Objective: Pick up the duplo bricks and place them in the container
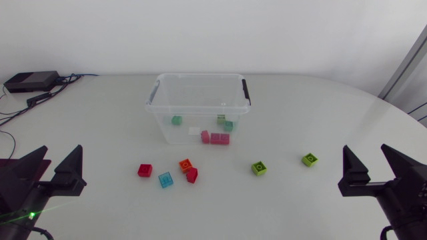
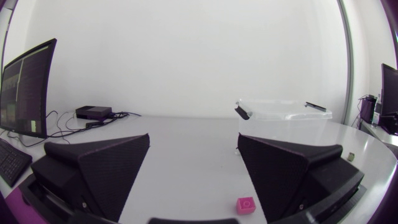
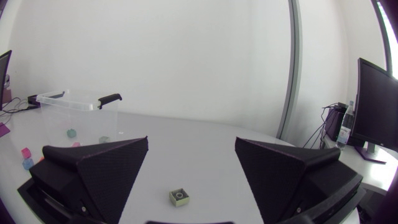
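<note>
At the table's [image 1: 313,107] near edge, well short of the container [image 1: 199,111], your left gripper [image 1: 63,152] and right gripper [image 1: 364,150] sit off to either side of it, each with its fingers spread wide and gripping nothing.

Six duplo bricks lie loose on the near side of the container, seen whole only in the head view. A red brick [image 1: 145,171] sits to the container's near left. A blue brick [image 1: 165,179], an orange brick [image 1: 185,164] and a second red brick [image 1: 192,175] bunch before its front wall. Off the container's near right corner sits a lime brick [image 1: 259,168], with a farther lime brick [image 1: 309,159] beyond it to the right.

Your left wrist view adds a low look across the table. One pink-looking brick [image 2: 245,205] lies on the surface between the parted fingers, close to one of them and touched by neither. You cannot tell which loose brick it is. The container [image 2: 283,115] rises well beyond. Your right wrist view shows a lone lime brick [image 3: 179,197] just ahead of the gap between its fingers, also untouched, with the container [image 3: 78,102] far off to one side.

Only the head view looks down into the open-topped, clear container. On its floor lie a green brick [image 1: 177,121], a lime brick [image 1: 194,131], two pink bricks [image 1: 220,139] and a teal brick [image 1: 228,125].
</note>
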